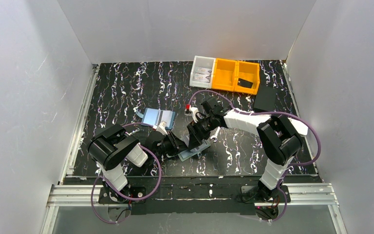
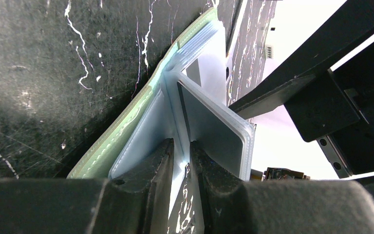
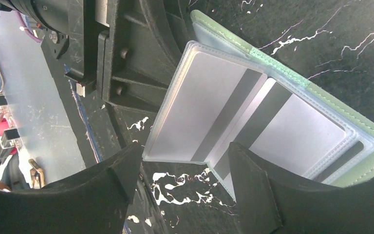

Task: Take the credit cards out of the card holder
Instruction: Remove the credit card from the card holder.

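Black marbled table (image 1: 126, 87). Near the front edge I am watching the left gripper (image 2: 181, 148) pinching a clear sleeve of the unfolded card holder (image 2: 126, 129). The right gripper (image 3: 182, 163) is hovering over it, jaws spread wide, gripping nothing. Orange bins (image 1: 233, 75) are sitting far back.

Green card holder (image 3: 343, 114): one. Credit cards (image 3: 195, 107) showing in its clear sleeves: two, both dark-striped. Bins at 1 o'clock: one clear bin (image 1: 202, 72), two orange compartments (image 1: 224, 74). Black box (image 1: 264, 100), 2 o'clock: one. Light-blue card holder: one. Arms (image 1: 272, 136): two.
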